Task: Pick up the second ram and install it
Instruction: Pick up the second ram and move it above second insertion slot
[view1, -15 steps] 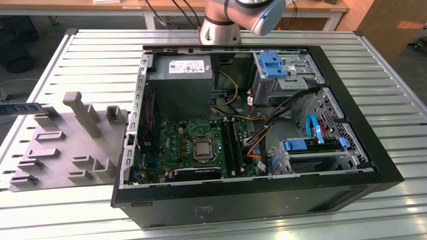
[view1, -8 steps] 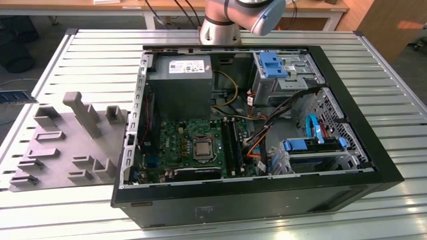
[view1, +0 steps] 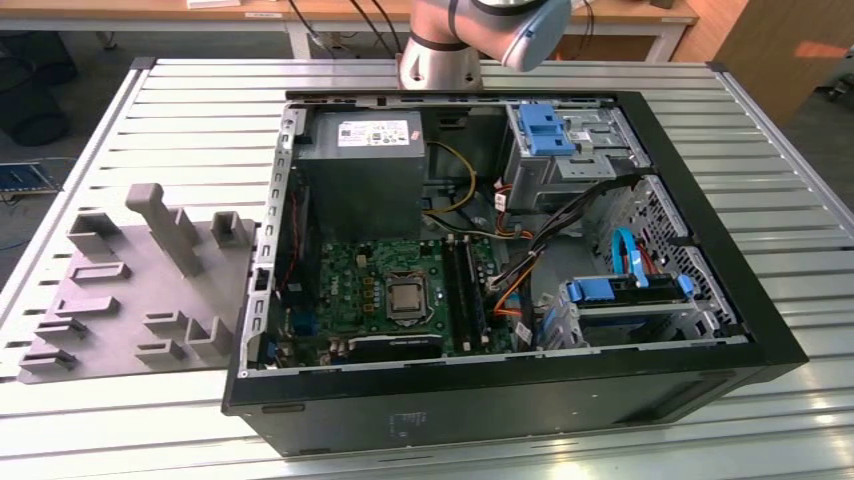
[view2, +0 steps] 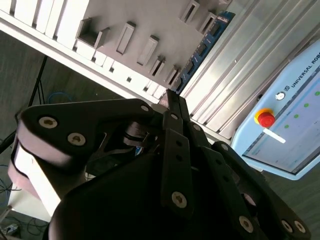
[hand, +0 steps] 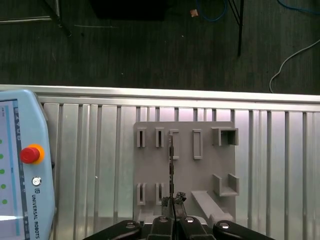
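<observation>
Pincer (hand: 172, 201) closed right down on the second ram (hand: 171, 165). I see the fingers (view2: 176, 145) pinching one end of the stick, with no gap showing either side of it. In the first wrist view the ram is edge-on, a thin dark line running straight out from the fingertips. Its long axis is in line with the fingers and parallel to the long sides of the slots in the grey tray (hand: 215, 160), pointing toward the table (hand: 280, 165) edge and the dark floor (hand: 150, 55) beyond. In the second wrist view the ram's (view2: 202, 50) blue face with its chips shows, free end away from the pincer (view2: 171, 96). The stick is held up in the air, clear of the tray's slots. Teach pendant (hand: 20, 190) lies on the table beside the tray. In the exterior view the arm (view1: 467, 35) is at top centre, the tray (view1: 134, 310) is at the exterior view's left, and the open PC case (view1: 507, 400) with the green motherboard (view1: 354, 285) is at centre.
</observation>
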